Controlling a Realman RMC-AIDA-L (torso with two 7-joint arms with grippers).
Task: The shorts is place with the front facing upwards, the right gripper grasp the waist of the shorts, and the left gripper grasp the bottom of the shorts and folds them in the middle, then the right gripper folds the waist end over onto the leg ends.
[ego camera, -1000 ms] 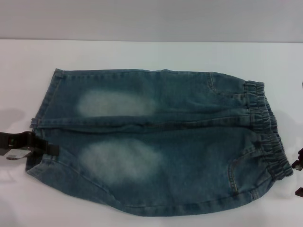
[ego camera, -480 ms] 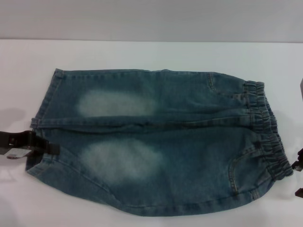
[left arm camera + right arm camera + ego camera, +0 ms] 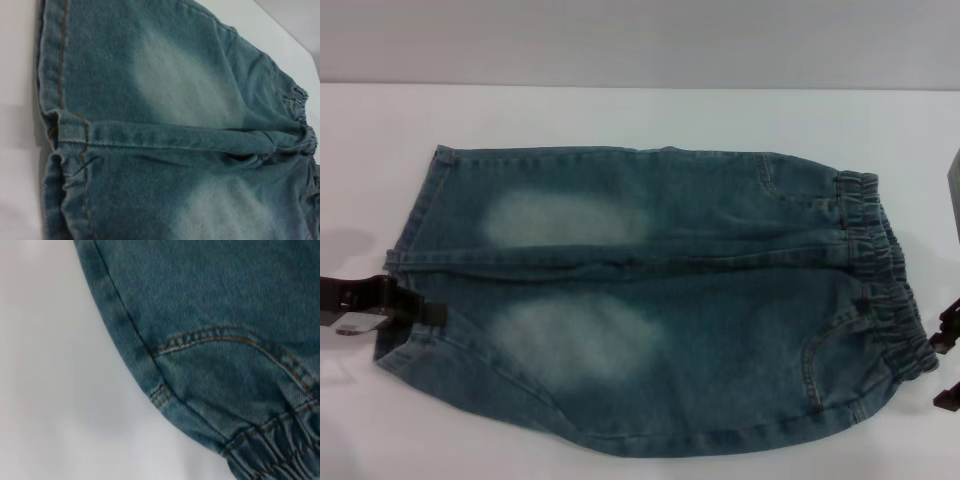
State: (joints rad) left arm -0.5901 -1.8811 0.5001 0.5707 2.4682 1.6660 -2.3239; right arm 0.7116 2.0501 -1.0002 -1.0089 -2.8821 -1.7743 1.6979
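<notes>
The shorts lie flat on a white table, front side up. They are spread out sideways. The waist is on the right side, all ruffled and bunched. The bottom is on the left side, with two flat leg hems. A seam runs across the middle between the two legs. Each leg has a pale faded patch on it.

The left gripper is at the bottom of the shorts, right at the hem of the near leg. Its black tip touches the edge of the cloth there. The gripper is shut. The hem looks a little bumpy at that spot. The left wrist view looks along the shorts from the hems toward the waist.

The right gripper is at the far right edge, just beside the near end of the waist. Only small dark bits of it show, so I cannot tell how its fingers stand. The right wrist view shows a curved pocket seam and the gathered waist close up, with the white table next to them.
</notes>
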